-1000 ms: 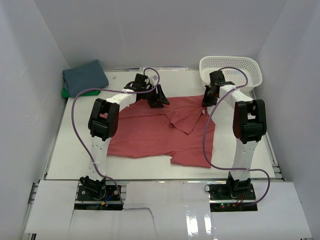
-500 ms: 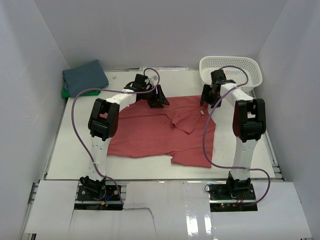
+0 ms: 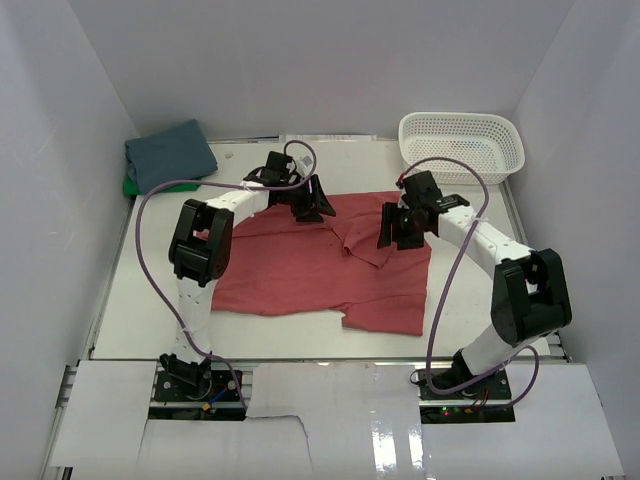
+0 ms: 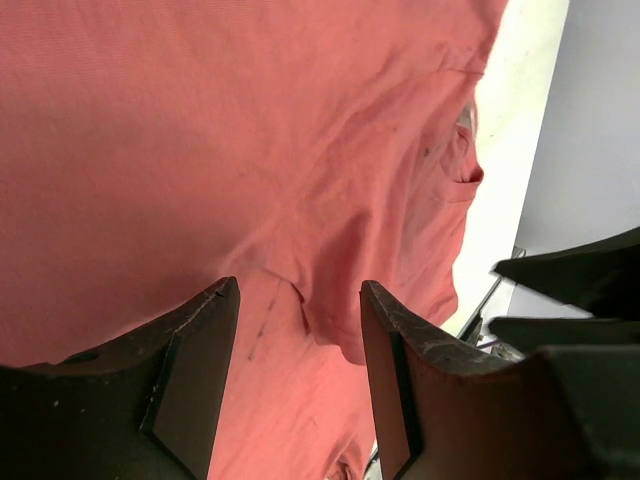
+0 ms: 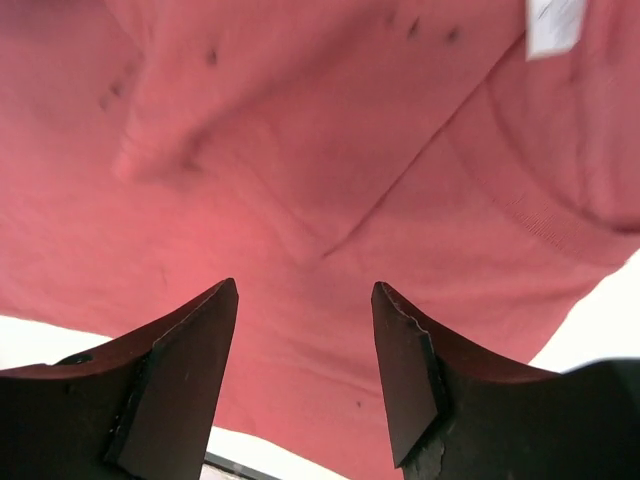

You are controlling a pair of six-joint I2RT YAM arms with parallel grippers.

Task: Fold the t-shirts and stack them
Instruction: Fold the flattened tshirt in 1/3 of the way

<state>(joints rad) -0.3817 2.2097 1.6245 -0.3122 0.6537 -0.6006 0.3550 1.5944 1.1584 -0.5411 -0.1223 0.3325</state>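
Note:
The coral-red t-shirt (image 3: 300,265) lies spread on the table, its right part folded inward toward the middle. A slate-blue t-shirt (image 3: 170,155) lies folded at the back left on a green t-shirt (image 3: 131,186), of which only an edge shows. My left gripper (image 3: 312,206) hangs open over the red shirt's back edge, with red cloth (image 4: 250,150) below its fingers and nothing between them. My right gripper (image 3: 398,232) hovers open above the shirt's right half; its white neck label (image 5: 553,25) shows in the right wrist view.
A white mesh basket (image 3: 462,146) stands at the back right corner. White walls close in the table on the left, back and right. Purple cables loop from both arms. Bare table (image 3: 150,290) lies left of the red shirt.
My right gripper has opened, let go of the red shirt's back right edge, and moved forward and left over the shirt. The left gripper has stayed in place.

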